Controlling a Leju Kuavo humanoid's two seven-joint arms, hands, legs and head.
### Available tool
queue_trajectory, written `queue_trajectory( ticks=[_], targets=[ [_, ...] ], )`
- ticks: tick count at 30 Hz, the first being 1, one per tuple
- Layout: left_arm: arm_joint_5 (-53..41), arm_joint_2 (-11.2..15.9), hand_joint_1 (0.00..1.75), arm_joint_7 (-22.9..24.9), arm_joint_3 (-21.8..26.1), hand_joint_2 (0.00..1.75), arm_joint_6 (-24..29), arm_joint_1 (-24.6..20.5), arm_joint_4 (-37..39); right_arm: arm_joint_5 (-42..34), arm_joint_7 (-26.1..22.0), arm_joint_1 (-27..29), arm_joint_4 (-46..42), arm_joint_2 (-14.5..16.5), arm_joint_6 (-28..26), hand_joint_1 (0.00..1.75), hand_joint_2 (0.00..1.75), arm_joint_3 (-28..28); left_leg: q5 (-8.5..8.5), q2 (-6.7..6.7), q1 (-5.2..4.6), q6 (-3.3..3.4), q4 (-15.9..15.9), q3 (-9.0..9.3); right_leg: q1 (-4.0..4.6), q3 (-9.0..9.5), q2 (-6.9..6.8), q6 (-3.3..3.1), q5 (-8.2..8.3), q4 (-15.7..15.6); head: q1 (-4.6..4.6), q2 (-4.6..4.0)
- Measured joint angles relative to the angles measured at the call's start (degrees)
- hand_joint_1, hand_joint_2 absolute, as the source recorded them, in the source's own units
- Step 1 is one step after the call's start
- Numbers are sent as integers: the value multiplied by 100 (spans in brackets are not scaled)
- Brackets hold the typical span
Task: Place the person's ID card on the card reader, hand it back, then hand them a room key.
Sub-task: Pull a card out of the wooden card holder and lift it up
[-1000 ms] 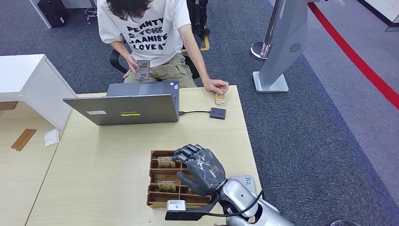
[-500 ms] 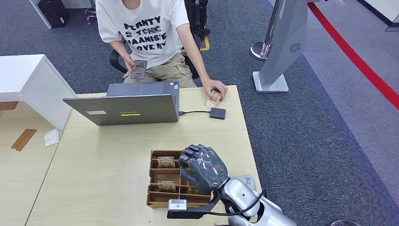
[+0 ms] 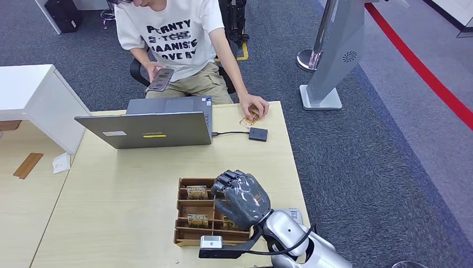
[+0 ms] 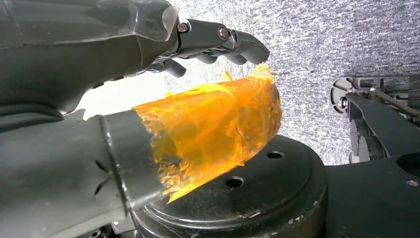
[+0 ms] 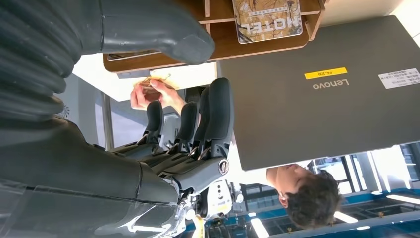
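— Looking at the ID card (image 3: pixel 249 119), what's changed?
— A second ago the person's hand (image 3: pixel 254 106) stood it upright at the table's far edge, upper centre of the head view. Now it's tipped nearly flat, just beside the card reader (image 3: pixel 257 134).
— And the robot?
— Its right hand (image 3: pixel 241 198) has drawn back slightly over the wooden tray (image 3: pixel 187 237), lower centre, fingers loosely curled, holding nothing. The left hand (image 4: pixel 148 99) is spread and empty too.
— So the card is probably offered, not yet taken.

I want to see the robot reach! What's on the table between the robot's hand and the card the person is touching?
In the head view, only the small black card reader lies between the right hand and the card; the rest is bare table.
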Motion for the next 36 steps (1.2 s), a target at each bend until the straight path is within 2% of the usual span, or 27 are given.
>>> queue_trajectory(
  ticks=[8,24,33,36],
  targets=[
    [62,0,0,-16,0,0,24,0,0,50,44,-30,-20,-22,121,78,175,0,0,0,0,0,0,0,0,0,0,0,0,0,1,0],
    [138,0,0,-17,-16,0,29,0,0,1,83,-69,202,-23,299,73,175,-28,0,0,0,0,0,0,0,0,0,0,0,0,0,0],
    [200,0,0,-7,-43,0,33,0,0,1,85,-66,307,-10,347,75,175,-47,0,0,0,0,0,0,0,0,0,0,0,0,0,0],
    [213,0,0,-5,-44,0,36,0,0,1,85,-64,349,-1,371,82,175,-50,0,0,0,0,0,0,0,0,0,0,0,0,0,0]
  ],
)
